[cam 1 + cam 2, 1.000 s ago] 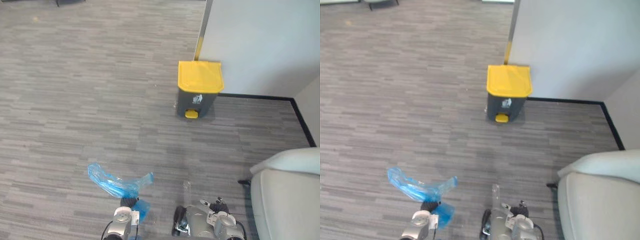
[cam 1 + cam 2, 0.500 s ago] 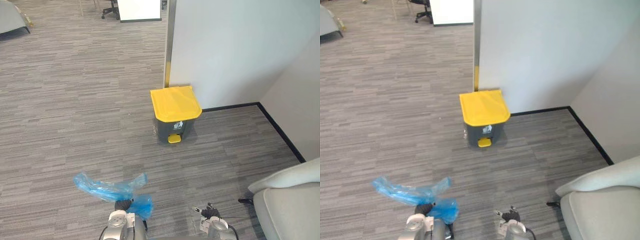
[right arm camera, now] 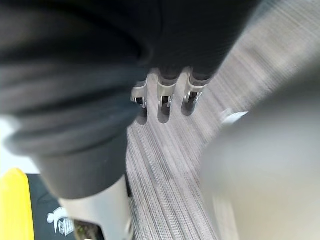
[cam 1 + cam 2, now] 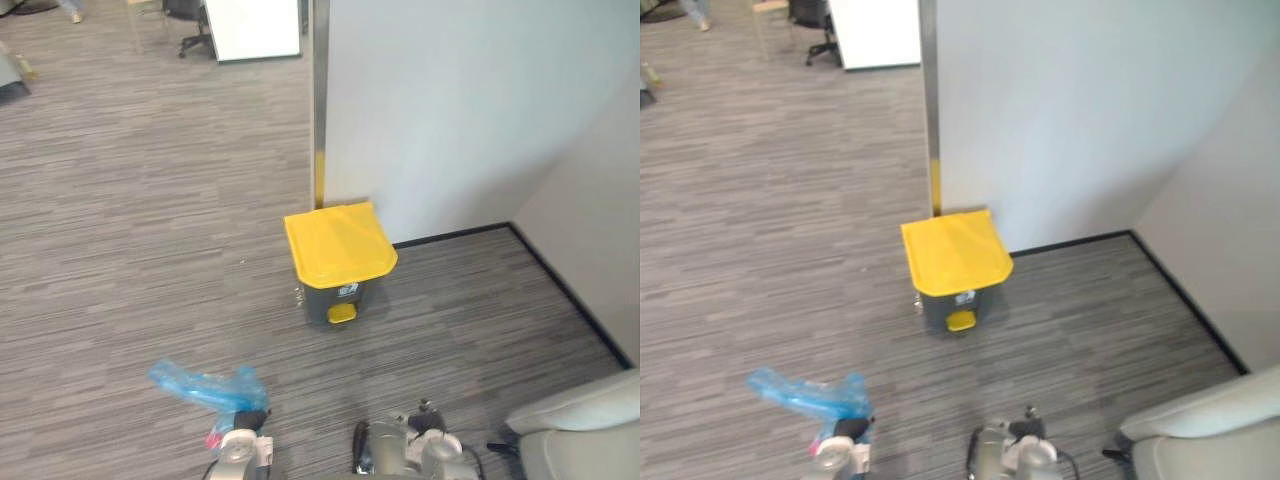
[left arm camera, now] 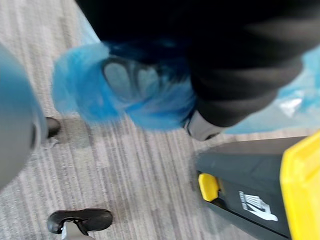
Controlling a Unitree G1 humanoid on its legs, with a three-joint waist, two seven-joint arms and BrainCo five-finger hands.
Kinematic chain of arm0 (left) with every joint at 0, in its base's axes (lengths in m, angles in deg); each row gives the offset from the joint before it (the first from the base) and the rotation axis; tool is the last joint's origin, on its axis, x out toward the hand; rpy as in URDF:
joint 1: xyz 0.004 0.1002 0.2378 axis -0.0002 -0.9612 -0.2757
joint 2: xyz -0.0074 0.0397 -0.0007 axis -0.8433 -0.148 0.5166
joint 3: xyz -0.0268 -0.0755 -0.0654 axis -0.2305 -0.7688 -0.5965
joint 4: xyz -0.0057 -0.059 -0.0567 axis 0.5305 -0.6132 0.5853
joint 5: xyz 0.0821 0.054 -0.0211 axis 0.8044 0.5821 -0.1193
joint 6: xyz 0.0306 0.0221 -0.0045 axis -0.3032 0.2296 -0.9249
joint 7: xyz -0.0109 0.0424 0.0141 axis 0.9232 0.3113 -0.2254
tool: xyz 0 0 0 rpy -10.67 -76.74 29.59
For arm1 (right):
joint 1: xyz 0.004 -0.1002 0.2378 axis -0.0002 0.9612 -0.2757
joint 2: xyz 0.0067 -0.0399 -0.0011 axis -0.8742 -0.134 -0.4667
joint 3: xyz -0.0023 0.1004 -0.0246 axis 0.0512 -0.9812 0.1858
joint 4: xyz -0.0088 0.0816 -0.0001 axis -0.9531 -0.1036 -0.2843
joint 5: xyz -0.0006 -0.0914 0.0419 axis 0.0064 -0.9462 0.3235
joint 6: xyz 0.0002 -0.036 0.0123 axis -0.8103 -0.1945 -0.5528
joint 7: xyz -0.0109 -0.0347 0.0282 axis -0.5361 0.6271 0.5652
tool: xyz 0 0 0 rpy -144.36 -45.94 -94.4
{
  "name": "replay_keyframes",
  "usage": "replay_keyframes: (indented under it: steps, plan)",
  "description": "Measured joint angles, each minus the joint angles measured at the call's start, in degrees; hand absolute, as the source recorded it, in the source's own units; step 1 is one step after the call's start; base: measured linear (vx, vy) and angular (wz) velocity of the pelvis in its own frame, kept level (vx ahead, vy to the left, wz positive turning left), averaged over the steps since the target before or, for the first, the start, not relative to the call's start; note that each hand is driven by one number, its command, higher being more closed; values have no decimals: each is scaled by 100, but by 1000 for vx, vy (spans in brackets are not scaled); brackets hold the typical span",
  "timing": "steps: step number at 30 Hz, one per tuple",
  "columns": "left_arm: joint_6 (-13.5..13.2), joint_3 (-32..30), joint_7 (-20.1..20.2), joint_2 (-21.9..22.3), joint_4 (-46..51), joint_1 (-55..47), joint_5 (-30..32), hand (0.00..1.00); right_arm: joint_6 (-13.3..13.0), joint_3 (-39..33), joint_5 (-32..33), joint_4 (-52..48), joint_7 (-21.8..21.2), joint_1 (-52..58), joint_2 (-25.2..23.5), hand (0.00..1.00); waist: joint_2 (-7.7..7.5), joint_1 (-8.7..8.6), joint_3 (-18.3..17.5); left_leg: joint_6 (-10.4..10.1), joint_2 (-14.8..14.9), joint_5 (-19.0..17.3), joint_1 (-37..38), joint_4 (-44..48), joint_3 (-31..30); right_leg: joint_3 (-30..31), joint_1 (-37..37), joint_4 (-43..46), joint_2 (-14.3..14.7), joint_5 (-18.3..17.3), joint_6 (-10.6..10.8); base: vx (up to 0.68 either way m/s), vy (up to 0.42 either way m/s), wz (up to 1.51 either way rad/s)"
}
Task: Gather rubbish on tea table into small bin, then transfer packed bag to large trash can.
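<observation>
Bag: the blue bag [image 4: 203, 384] is off the floor [image 4: 120, 250], carried at the robot's left front, with its loose end trailing up and out to the left.
Left hand: the left hand [image 5: 240, 80] has its fingers closed into the bunched plastic. Gripping the gathered neck likely keeps the rubbish from spilling on the way.
Contents: cannot tell what is inside, since the plastic is crumpled and only part see-through.
Right hand: the right hand [image 3: 190, 45] hangs low at the robot's right. Its fingers [image 3: 163, 100] are fairly straight, a little apart, and hold nothing, so it looks kept free for the bin.
Trash can: the grey trash can [image 4: 340, 285] stands ahead on the floor, tucked against the wall [image 4: 450, 100] beside a metal corner strip, out of the walking path.
Lid: the yellow lid [image 4: 338, 242] is down, so the bag cannot go in yet.
Pedal: the yellow pedal [image 4: 342, 314] faces the robot, which suits opening by foot or lifting the lid with the free hand.
Gap: bag and trash can are well apart, with bare floor between.
Sofa: a pale sofa [image 4: 580, 435] sits at the lower right, clear of the route.
Stage: judged as the last leg, carrying the packed bag across.
Risk: the loose plastic could snag on the lid edge.
</observation>
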Motion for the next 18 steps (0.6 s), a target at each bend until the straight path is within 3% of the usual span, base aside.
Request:
replay_keyframes:
  steps: [2, 3, 6, 9, 10, 14, 18]
  plan:
    - [0, 0, 16, 13, 4, 22, -1, 100, 6, 9, 8, 6, -1, 76, -3, 0, 11, -58, 57, 20, 291, 19, -113, 816, -257, -269, 572, -254, 98, -86, -67, 298, -180, 56]
    - [-1, 0, 21, 72, 131, 52, 0, 100, -9, 44, 17, -1, -1, 210, -50, 0, -121, -20, 111, 257, 644, 290, -614, 2454, -332, -474, 1226, -542, 151, -221, -130, 182, -136, 49]
    - [0, 30, 34, 99, 362, -86, -1, 100, -8, 62, 62, -15, -5, 236, -143, 0, -214, 13, 82, 324, 891, 267, -1455, 3475, -46, -485, 1524, -834, 172, -362, -121, 199, -43, 7]
    - [4, 1, 31, 101, 374, -108, 0, 100, -1, 1, 78, -23, -1, 235, -139, 0, -171, 23, 85, 332, 827, 189, -1689, 2809, 350, -451, 1650, -939, 99, -297, -20, 214, 109, -9]
    - [5, 0, 36, 103, 370, -135, 3, 100, 0, -61, 103, -37, -2, 235, -127, 0, -92, 27, 58, 472, 676, 551, -1599, 1640, 536, -440, 1705, -954, 95, -269, 79, 155, 130, -7]
    - [-1, 5, 32, -17, 326, -58, 9, 100, 8, -210, 104, -8, -11, 252, -248, 0, -186, 127, -3, 428, 203, 519, -1233, 813, 563, -179, 1839, -1405, -54, -91, 369, 184, 144, 12]
    - [-3, 19, 25, -134, 160, -163, 65, 100, 3, -229, 98, 76, -28, 250, -237, 0, -151, 133, -13, 395, -55, 544, -748, 309, 700, -6, 2089, -1627, -180, -42, 448, 76, 97, -12]
